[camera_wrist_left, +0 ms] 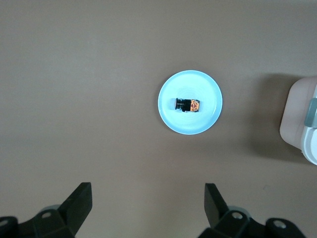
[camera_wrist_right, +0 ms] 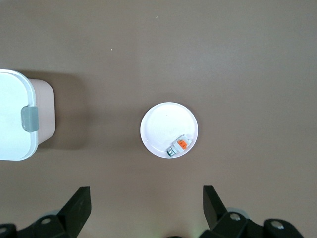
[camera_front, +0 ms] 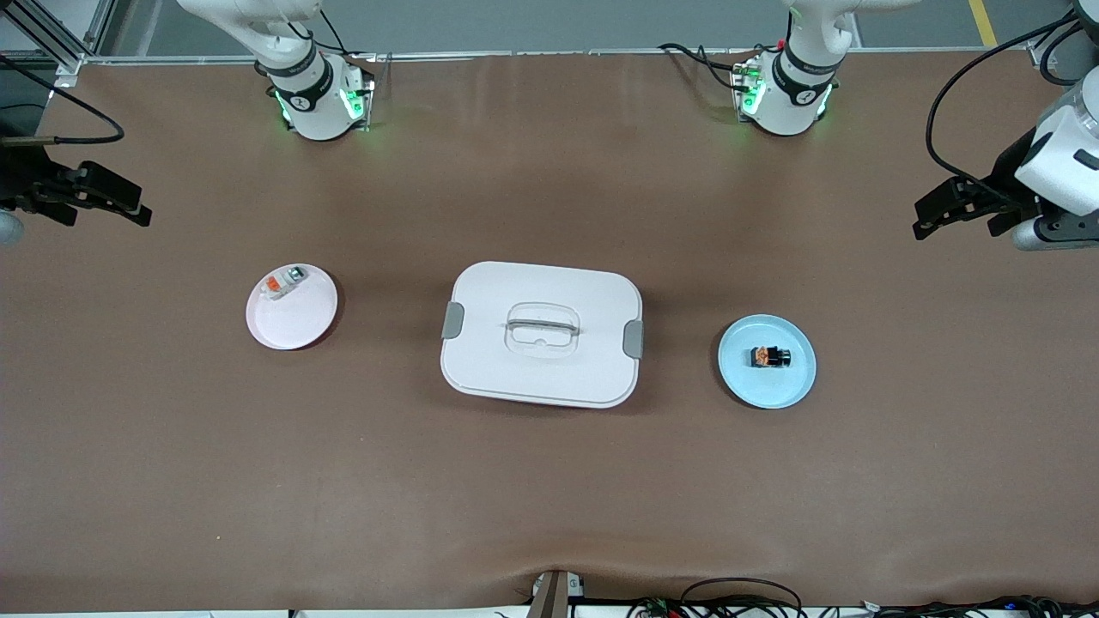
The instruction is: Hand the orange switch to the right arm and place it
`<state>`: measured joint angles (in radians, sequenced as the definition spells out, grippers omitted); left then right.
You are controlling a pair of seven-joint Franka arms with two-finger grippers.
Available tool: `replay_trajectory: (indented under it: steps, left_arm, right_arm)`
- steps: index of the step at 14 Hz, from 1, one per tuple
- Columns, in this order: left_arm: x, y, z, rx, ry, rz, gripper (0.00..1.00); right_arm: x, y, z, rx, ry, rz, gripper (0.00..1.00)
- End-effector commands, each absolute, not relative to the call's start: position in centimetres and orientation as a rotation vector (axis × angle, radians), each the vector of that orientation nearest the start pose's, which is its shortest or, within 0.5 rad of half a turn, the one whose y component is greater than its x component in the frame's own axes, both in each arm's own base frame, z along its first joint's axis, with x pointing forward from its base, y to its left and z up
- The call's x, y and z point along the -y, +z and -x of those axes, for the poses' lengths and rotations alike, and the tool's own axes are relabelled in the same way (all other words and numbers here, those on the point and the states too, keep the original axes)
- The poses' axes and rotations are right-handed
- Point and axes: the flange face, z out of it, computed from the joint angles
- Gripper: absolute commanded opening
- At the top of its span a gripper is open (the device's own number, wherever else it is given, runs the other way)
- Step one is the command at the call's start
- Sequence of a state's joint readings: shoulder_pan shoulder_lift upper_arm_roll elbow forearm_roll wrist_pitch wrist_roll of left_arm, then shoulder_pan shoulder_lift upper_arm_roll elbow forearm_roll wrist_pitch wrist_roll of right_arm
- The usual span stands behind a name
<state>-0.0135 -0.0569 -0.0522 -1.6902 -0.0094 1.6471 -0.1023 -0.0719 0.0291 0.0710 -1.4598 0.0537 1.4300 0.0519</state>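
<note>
The orange switch (camera_front: 770,356), tiny and black with an orange face, lies on a light blue plate (camera_front: 740,378) toward the left arm's end of the table. It also shows in the left wrist view (camera_wrist_left: 188,105) on that plate (camera_wrist_left: 190,125). My left gripper (camera_front: 932,216) hangs open and empty over bare table at that end, apart from the plate; its fingers (camera_wrist_left: 79,201) stand wide apart. My right gripper (camera_front: 129,206) hangs open and empty over bare table at the right arm's end, its fingers (camera_wrist_right: 79,203) wide apart.
A white lidded box (camera_front: 542,333) with grey clips stands mid-table between the plates. A white plate (camera_front: 300,322) toward the right arm's end holds a white-grey piece with an orange patch (camera_front: 284,282), also in the right wrist view (camera_wrist_right: 179,147).
</note>
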Motion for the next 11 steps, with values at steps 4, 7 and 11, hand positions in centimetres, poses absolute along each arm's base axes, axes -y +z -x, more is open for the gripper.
replay_trajectory:
  steps: [4, 7, 11]
  left_arm:
    - [3.7, 60.9, -54.3, 0.052, -0.006, 3.148, 1.0]
    - [3.8, 60.4, -54.3, 0.047, 0.025, 3.147, 1.0]
    - [3.7, 59.5, -54.0, 0.079, 0.101, 3.153, 1.0]
  right_arm:
    - [-0.3, 65.6, -54.7, -0.057, 0.032, 3.081, 1.0]
    - [-0.7, 65.7, -54.6, -0.015, 0.034, 3.096, 1.0]
    - [-0.9, 65.6, -54.6, 0.054, 0.036, 3.112, 1.0]
